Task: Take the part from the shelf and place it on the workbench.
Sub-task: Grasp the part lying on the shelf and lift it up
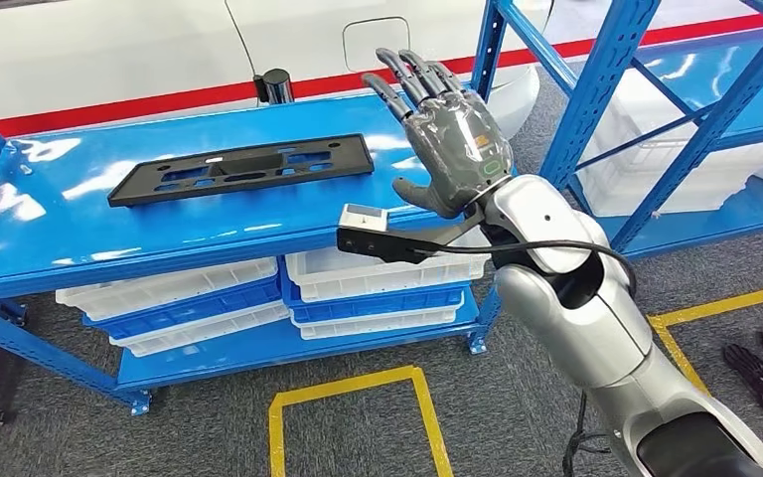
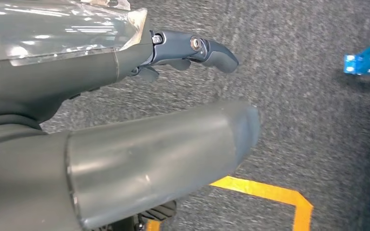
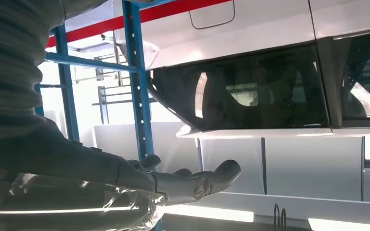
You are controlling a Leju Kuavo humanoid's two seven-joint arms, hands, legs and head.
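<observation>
White vehicle body (image 1: 109, 50) w/ red stripe fills the background behind the racks. Grey carpet floor (image 1: 209, 437) w/ yellow tape outlines (image 1: 358, 393). Blue workbench (image 1: 79, 234), glossy top; white bins (image 1: 378, 273) stacked on its lower shelf. Blue shelf rack (image 1: 606, 89) to the right. Black part (image 1: 243, 169) lies flat on bench top. Right hand (image 1: 452, 134) raised above bench's right end, fingers spread, holding nothing. Left hand (image 2: 125, 144) over carpet; fingers' state: can't tell.
</observation>
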